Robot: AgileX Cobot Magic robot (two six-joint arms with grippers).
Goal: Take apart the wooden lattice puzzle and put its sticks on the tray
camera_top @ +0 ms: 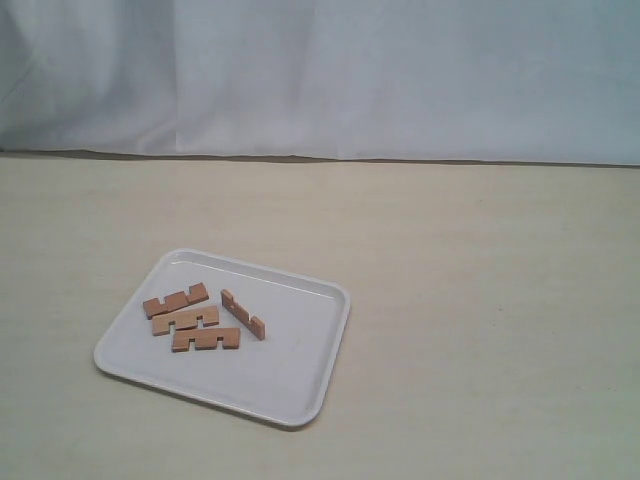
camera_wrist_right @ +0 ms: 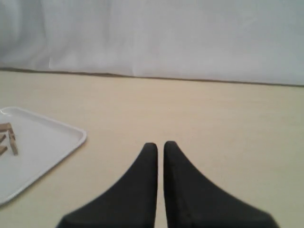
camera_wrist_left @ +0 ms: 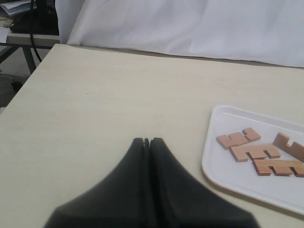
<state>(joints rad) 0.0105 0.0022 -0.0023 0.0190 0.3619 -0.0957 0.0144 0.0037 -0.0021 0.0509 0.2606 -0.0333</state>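
Looking done: four sticks point(camera_top: 200, 318) lie loose at nine o'clock on the tray point(camera_top: 290, 385); left gripper point(camera_wrist_left: 147, 141), right gripper point(camera_wrist_right: 160, 145) pressed together, empty.

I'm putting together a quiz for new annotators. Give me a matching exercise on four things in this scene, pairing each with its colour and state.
Column 1
1. tray
2. sticks
3. left gripper
4. table

Column 2
A. black, shut with nothing held
B. pale beige, bearing the tray
C. white, shallow, with a low rim
D. reddish-brown, notched, lying apart from one another

Pairs: 1-C, 2-D, 3-A, 4-B
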